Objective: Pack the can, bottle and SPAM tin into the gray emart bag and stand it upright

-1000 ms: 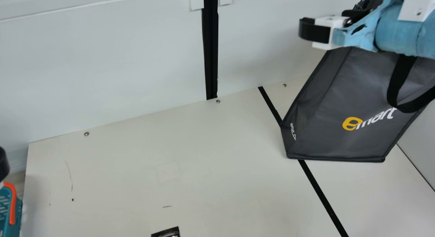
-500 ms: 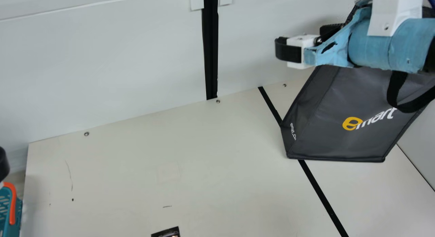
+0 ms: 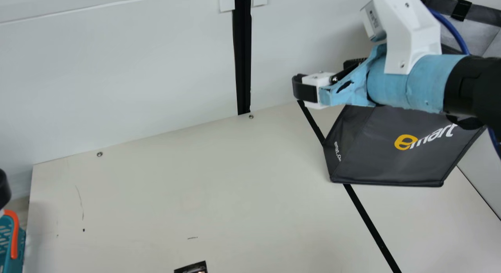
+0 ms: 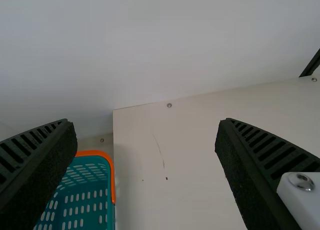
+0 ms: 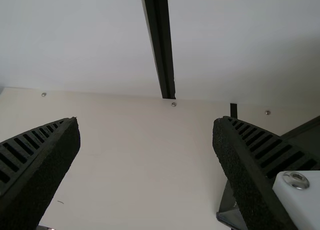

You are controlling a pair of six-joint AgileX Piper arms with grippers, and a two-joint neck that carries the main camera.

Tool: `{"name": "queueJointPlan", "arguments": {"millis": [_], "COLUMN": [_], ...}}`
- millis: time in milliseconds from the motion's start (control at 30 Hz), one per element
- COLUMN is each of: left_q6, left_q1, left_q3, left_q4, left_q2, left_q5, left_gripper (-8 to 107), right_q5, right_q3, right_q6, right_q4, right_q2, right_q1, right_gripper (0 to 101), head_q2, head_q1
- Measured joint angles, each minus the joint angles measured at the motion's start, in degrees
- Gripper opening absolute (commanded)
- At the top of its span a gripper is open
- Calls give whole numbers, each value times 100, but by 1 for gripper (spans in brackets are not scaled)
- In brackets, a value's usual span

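Down and leftward across the main view comes the right claw (image 5: 146, 125), out past the bag (image 3: 375, 163), which keeps its place on the counter (image 3: 219, 191). The claw is spread wide with nothing between its fingers, and the left claw (image 4: 145, 126) is likewise wide and empty. What the next move turns on is a dark item (image 3: 191, 269) at the main view's bottom edge: it lies on the robot's own side of the right claw and to its left, with the bag the opposite way, to the right. Too little shows to name it or tell its long axis, and which claw is nearer is hard to call. If the right one takes it, it likely needs to draw back leftward and lower.
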Motion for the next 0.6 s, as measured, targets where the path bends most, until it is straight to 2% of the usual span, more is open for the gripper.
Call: {"name": "queueJointPlan", "arguments": {"millis": [267,600], "left_q6": [0,0], "left_q1": [0,0], "left_q3": [0,0], "left_q4": [0,0], "left_q2": [0,0], "left_q5": [0,0], "left_gripper": [90,90], "right_q5": [-323,-343], "right_q3": [502,517], "right_q6": [281,278], "right_q4": [-349,-349], "right_q2": [-108,-110], "right_q1": [288,288], "right_gripper": [95,95], "head_q2": [-9,0], "head_q1": [0,0]}}
